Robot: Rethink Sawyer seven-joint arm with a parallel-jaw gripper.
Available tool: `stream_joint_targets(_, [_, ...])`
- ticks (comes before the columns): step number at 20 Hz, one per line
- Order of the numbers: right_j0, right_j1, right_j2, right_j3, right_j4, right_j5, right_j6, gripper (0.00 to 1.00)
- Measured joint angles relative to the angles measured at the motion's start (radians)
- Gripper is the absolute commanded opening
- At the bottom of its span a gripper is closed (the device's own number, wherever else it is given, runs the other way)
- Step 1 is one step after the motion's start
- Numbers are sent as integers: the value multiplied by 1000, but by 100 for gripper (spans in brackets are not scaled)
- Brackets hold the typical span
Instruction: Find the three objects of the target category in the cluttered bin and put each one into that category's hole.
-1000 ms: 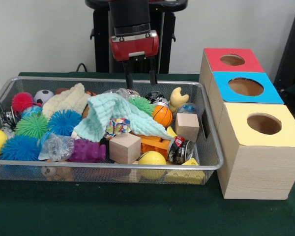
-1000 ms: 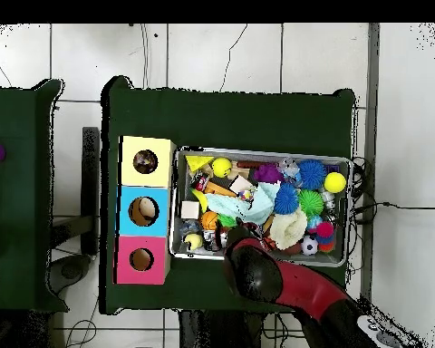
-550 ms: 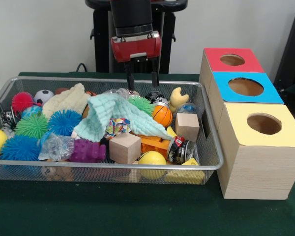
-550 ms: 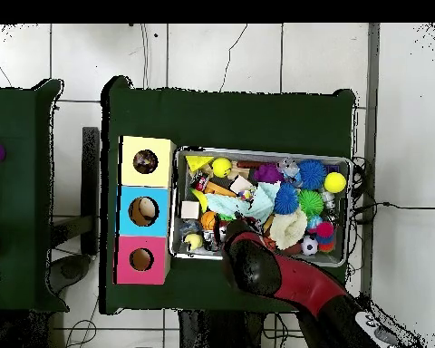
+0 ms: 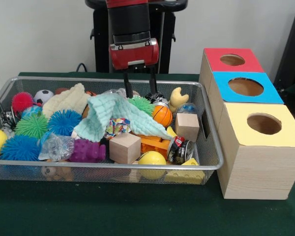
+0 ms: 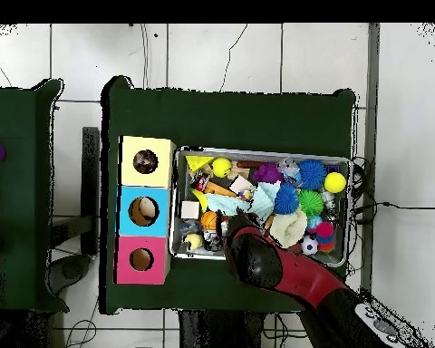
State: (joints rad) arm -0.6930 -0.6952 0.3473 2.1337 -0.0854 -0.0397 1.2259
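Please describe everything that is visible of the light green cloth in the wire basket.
The light green cloth is a soft, pale mint fabric with a ribbed or waffled texture, like a small washcloth. It lies crumpled and draped over the middle of the heap in the wire basket, spreading down toward the right. A green spiky ball is at its upper edge, a small basketball at its right, a multicoloured toy peeks from under its front edge. The gripper is open just behind it, not touching it.
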Motion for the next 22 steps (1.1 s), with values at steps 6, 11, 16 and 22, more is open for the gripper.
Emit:
stream_joint_targets(6, [-6,31,0,-25,0,0,0,100])
stream_joint_targets(11, [-19,55,0,-51,0,0,0,100])
stream_joint_targets(16, [-41,70,0,-71,0,0,0,100])
stream_joint_targets(22, [-56,70,0,-82,0,0,0,100])
